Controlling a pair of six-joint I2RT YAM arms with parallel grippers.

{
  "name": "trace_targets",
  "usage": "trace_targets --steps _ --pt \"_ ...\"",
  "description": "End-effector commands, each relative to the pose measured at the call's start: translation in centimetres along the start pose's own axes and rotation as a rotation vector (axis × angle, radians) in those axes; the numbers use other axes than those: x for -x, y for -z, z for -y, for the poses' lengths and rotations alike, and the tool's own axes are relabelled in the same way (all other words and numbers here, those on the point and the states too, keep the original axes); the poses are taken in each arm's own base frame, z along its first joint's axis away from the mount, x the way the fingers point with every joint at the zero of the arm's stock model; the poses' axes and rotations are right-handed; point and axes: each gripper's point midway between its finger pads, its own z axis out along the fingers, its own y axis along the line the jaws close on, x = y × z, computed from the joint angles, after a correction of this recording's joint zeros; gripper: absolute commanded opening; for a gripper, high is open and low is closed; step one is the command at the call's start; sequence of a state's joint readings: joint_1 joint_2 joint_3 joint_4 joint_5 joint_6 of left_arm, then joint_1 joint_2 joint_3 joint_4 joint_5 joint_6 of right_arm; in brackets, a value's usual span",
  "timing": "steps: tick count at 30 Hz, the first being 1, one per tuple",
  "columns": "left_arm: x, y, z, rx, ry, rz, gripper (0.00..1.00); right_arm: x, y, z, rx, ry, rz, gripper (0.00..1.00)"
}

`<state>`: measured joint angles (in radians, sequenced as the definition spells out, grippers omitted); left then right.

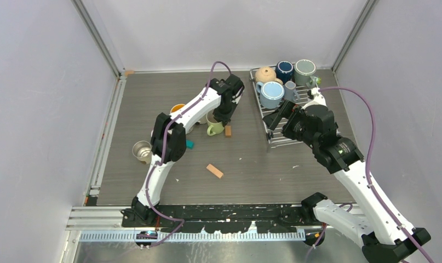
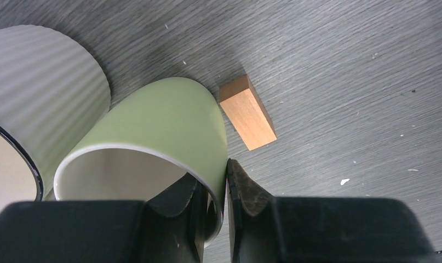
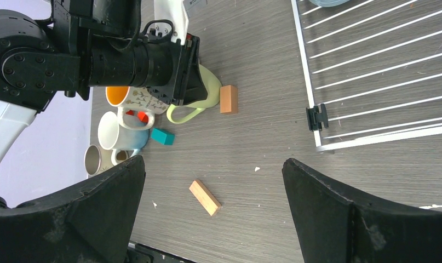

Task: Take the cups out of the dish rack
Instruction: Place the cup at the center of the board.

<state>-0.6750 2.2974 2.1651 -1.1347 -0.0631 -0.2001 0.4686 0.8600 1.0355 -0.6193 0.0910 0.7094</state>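
Observation:
My left gripper (image 1: 221,118) (image 2: 213,175) is shut on the wall of a lime green mug (image 1: 214,129) (image 2: 164,120), one finger inside the rim and one outside, low over the table left of the dish rack (image 1: 273,138). The rack holds a tan (image 1: 265,74) teapot and navy (image 1: 285,69), grey-green (image 1: 305,70) and light blue (image 1: 271,93) mugs at its far end. My right gripper (image 1: 276,118) (image 3: 213,164) is open and empty above the rack's near left side. An orange-lined mug (image 3: 120,96), a white mug (image 3: 110,130) and a metallic cup (image 1: 142,150) stand on the table.
A small orange block (image 1: 228,130) (image 2: 247,112) lies right beside the lime mug. A longer wooden block (image 1: 214,171) (image 3: 205,197) lies nearer the front. A teal block (image 3: 162,136) sits by the white mug. A pale ribbed mug (image 2: 43,93) stands to the lime mug's left.

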Motion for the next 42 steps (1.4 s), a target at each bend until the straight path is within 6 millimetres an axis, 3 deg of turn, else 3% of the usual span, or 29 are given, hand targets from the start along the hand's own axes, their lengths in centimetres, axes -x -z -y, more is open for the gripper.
trace_targets --steps 1,9,15,24,30,35,38,42 --pt "1.4 1.5 0.1 0.001 -0.018 0.06 0.2 1.6 0.9 -1.5 0.046 0.007 0.044 1.0" --pt "2.0 3.5 0.2 -0.011 -0.013 0.103 0.34 1.7 1.1 -1.5 0.047 0.008 0.045 1.0" --pt "3.2 8.3 1.3 -0.069 -0.006 0.208 0.46 1.8 0.5 -1.2 0.014 0.015 0.032 1.0" --pt "2.6 15.7 2.9 -0.207 0.051 0.368 0.98 2.1 -1.2 -0.7 -0.057 0.039 0.016 1.0" --pt "0.8 18.5 3.5 -0.284 0.078 0.423 1.0 2.9 -3.5 -0.3 -0.119 0.082 0.016 1.0" --pt "-1.5 19.5 4.8 -0.381 0.086 0.43 1.0 4.1 -5.8 1.3 -0.196 0.095 0.026 1.0" --pt "-2.8 20.0 5.8 -0.43 0.076 0.428 1.0 5.6 -7.5 3.0 -0.225 0.052 0.037 1.0" --pt "-4.4 20.4 6.9 -0.459 0.047 0.42 1.0 8.2 -9.8 6.6 -0.299 -0.002 0.059 1.0"
